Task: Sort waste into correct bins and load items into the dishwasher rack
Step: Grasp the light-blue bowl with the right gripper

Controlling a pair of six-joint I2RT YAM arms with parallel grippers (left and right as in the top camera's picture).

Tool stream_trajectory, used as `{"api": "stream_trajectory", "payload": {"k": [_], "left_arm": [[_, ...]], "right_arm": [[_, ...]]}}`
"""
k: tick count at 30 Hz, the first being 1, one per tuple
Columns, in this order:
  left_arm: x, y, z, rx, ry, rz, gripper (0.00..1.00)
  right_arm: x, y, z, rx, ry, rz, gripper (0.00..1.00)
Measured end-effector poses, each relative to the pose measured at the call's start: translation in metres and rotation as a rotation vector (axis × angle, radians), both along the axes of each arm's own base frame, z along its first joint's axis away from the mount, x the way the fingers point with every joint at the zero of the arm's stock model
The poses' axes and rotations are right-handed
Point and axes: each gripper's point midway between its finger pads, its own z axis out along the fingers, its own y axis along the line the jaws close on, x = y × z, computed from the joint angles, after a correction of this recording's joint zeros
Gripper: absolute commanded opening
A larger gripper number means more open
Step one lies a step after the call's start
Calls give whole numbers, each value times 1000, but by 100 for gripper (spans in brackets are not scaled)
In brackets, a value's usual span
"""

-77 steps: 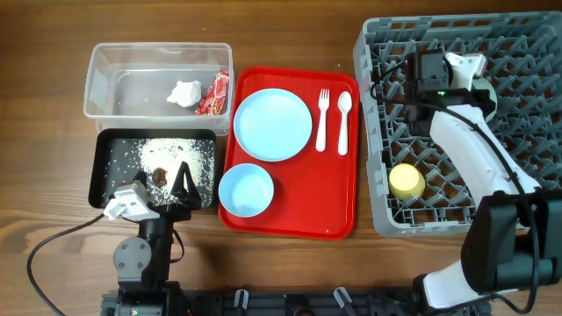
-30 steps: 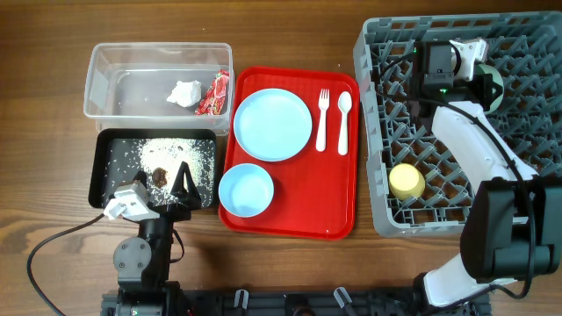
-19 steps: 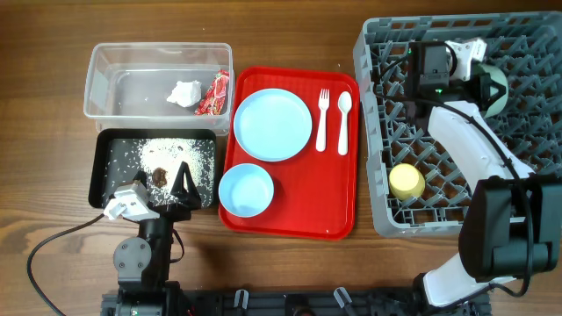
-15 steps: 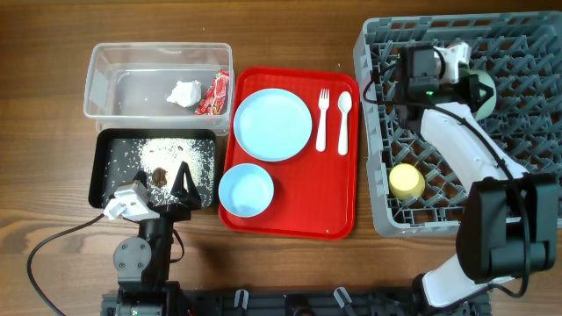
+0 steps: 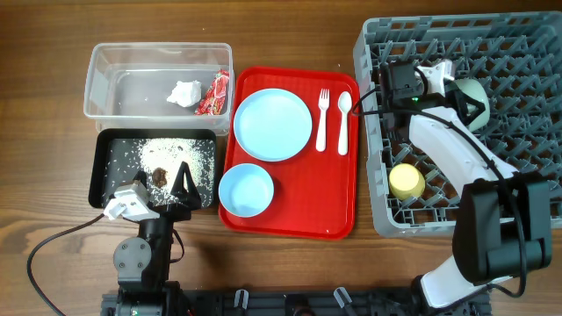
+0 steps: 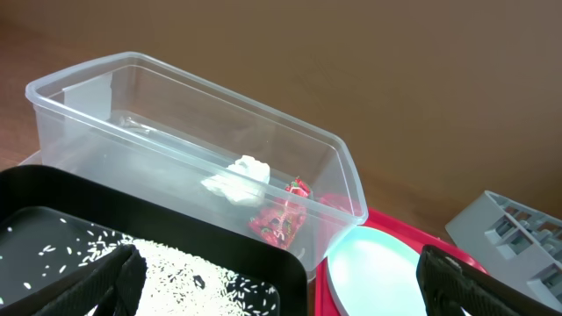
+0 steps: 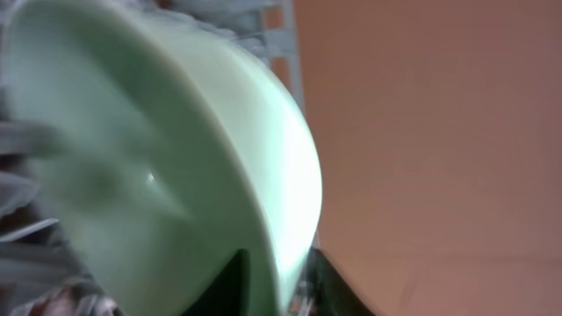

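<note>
In the dishwasher rack [image 5: 527, 175] the mint green bowl [image 5: 475, 95] is being released by the right claw [image 7: 277, 285]; the left claw [image 6: 281, 276] is open.

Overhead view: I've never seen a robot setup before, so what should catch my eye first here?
The bright red tray at centre, carrying a pale blue plate and a pale blue bowl. To its right, in the big grey rack, the right claw is releasing a mint green bowl near a yellow cup.
</note>
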Motion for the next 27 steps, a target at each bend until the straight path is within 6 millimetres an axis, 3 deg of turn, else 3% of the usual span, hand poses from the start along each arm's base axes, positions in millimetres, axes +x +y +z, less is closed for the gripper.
{"api": "stream_trajectory", "payload": {"k": [6, 9, 12, 14, 15, 18, 20, 23, 27], "left_arm": [[0, 0, 0, 0, 0, 0, 100], [0, 0, 0, 0, 0, 0, 100], [0, 0, 0, 0, 0, 0, 100], [0, 0, 0, 0, 0, 0, 100], [0, 0, 0, 0, 0, 0, 100], [0, 0, 0, 0, 0, 0, 100], [0, 0, 0, 0, 0, 0, 100], [0, 0, 0, 0, 0, 0, 100], [0, 0, 0, 0, 0, 0, 100]], "right_arm": [[14, 62, -20, 184, 56, 193, 55], [16, 109, -9, 376, 78, 313, 55], [7, 177, 7, 664, 114, 442, 55], [-6, 229, 6, 892, 164, 524, 57], [-19, 268, 13, 985, 199, 610, 59], [-61, 333, 7, 1212, 334, 693, 63], [-88, 366, 2, 1305, 414, 714, 62], [-103, 386, -20, 1342, 476, 664, 60], [-106, 383, -83, 1295, 568, 510, 51]]}}
